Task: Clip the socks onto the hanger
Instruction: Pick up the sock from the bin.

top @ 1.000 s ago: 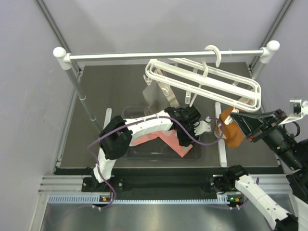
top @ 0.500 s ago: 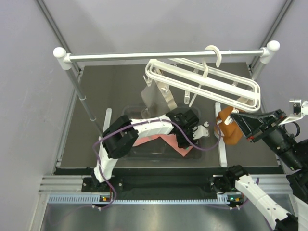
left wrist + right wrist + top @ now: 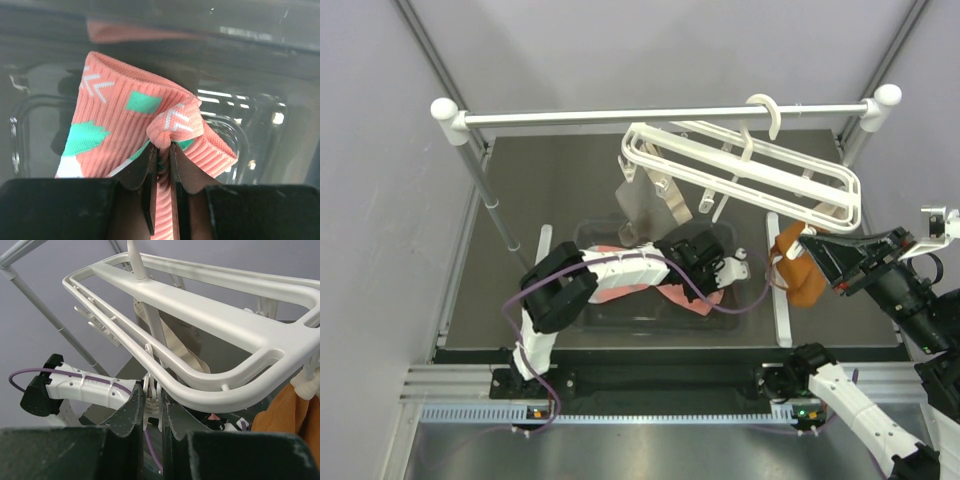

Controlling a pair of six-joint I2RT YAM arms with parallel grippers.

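One salmon-pink sock (image 3: 125, 125) with mint patches lies bunched in the clear bin (image 3: 588, 230). My left gripper (image 3: 161, 147) is shut on a pinched fold of its ribbed fabric. From above, the left gripper (image 3: 705, 275) reaches down into the bin over the pink sock (image 3: 620, 287). The white hanger (image 3: 750, 175) hangs tilted by its hook from the rail. My right gripper (image 3: 151, 390) is shut on a small white clip (image 3: 151, 407) dangling under the hanger (image 3: 210, 315) frame. The right gripper (image 3: 807, 240) sits at the hanger's right end.
A metal rail (image 3: 660, 115) with white ball ends spans the back. A beige-grey cloth (image 3: 645, 200) and a rust-orange cloth (image 3: 800, 270) hang from hanger clips. The left arm's purple cable loops over the bin. Slanted frame posts stand at both sides.
My left gripper has closed onto the sock and moved a little lower inside the bin. The right arm and the hanger have stayed put.
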